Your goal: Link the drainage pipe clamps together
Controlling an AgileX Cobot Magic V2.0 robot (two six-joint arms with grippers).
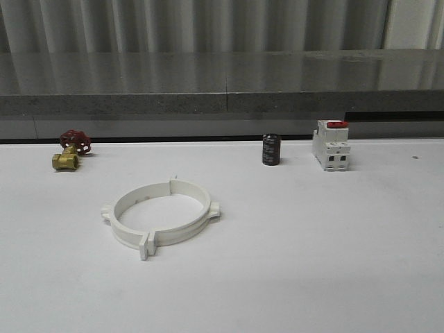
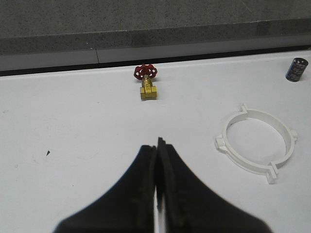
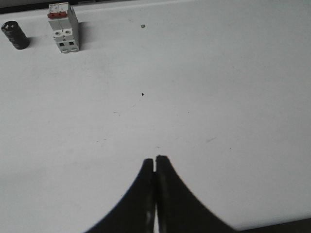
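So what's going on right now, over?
Left end effector shut, empty. Right end effector shut, empty, over bare table. Drainage pipe clamps lying as a closed ring, untouched. Brass valve, capacitor, breaker stand clear of it.

A lab or workshop test bench: a bare white table (image 1: 333,263) against a grey corrugated metal wall (image 1: 208,24), with a brass valve (image 1: 68,156), capacitor (image 1: 271,150) and circuit breaker (image 1: 330,145) laid out.

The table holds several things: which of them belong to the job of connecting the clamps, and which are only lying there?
For the job:
- white plastic half-ring pipe clamps, lying as a closed ring

Lying about:
- brass valve with red handwheel
- small black cylindrical capacitor
- white boxy breaker with red top
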